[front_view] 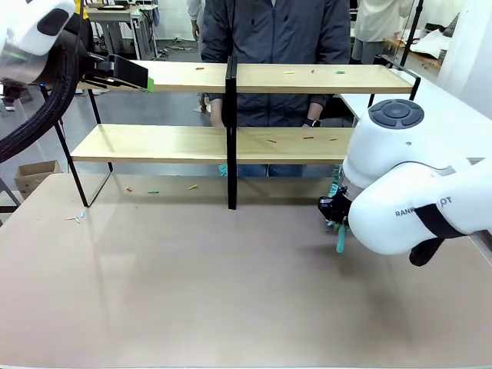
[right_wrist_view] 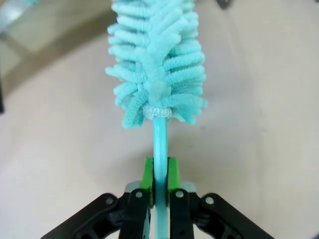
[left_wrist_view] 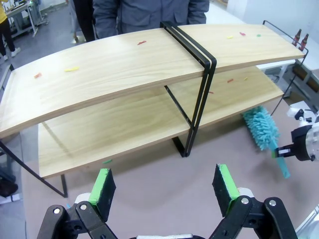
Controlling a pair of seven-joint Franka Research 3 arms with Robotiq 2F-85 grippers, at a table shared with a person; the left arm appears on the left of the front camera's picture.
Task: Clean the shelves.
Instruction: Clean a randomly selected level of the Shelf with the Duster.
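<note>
Because your right claw (right_wrist_view: 160,172) is pinched tight on only the thin stick of the duster (right_wrist_view: 157,59), it may twist or slip when you push. The shelves (front_view: 177,142) stand at 12 o'clock; don't bump the black post (front_view: 231,138). Your left claw (left_wrist_view: 164,186) is wide open, holding nothing.

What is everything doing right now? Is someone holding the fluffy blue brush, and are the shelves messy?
shelves: standing upright, both boards messy.
coloured bits: scattered on both boards, not swept off yet.
duster: held by its thin handle, fluffy head near the lower board.
right gripper: shut on the duster handle.
left gripper: open, holding nothing.
</note>
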